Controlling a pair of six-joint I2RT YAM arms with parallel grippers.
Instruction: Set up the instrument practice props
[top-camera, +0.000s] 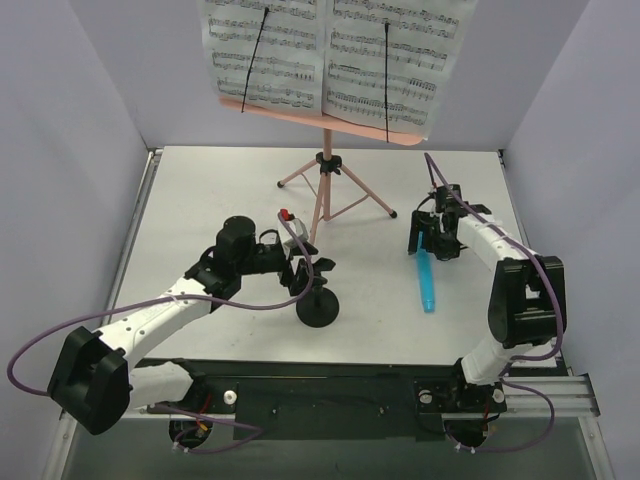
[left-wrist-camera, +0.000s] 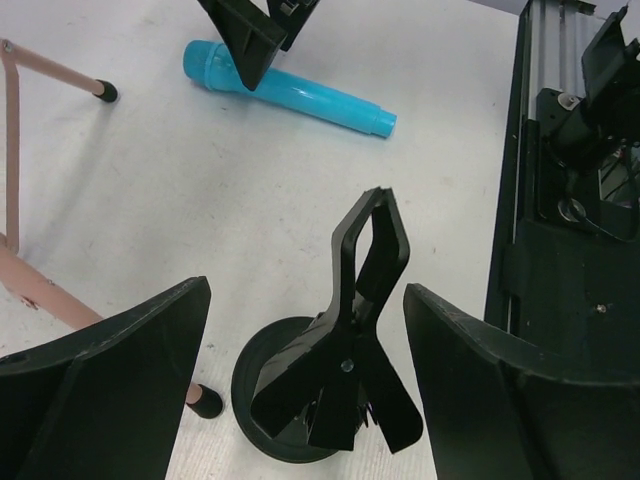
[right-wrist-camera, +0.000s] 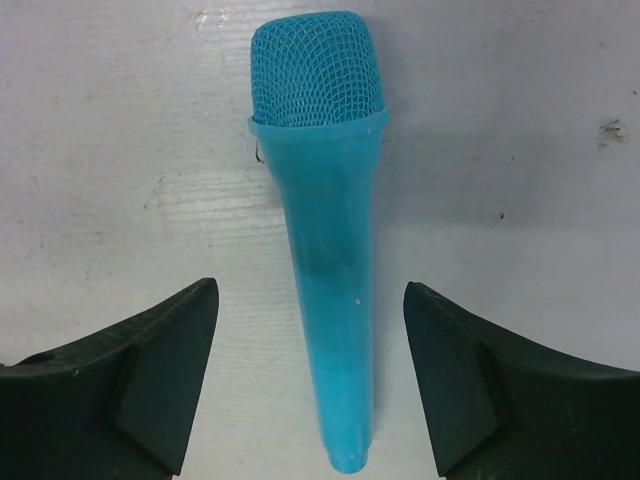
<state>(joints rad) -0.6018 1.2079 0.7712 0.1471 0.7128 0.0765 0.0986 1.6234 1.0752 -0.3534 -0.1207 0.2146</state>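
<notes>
Tabletop (top-camera: 200, 200): right gripper (right-wrist-camera: 310, 300) straddles microphone (right-wrist-camera: 318, 200); left gripper (left-wrist-camera: 307, 290) flanks mic stand (left-wrist-camera: 345, 370).

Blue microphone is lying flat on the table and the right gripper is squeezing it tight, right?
Not quite. The blue microphone lies flat on the table, but the right gripper is open, straddling it without touching. The right wrist view shows this.

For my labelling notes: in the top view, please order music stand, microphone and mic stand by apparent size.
1. Music stand, clearly largest; its top sits nearer the camera.
2-3. Microphone and mic stand look about alike; I cannot rank them.
</notes>
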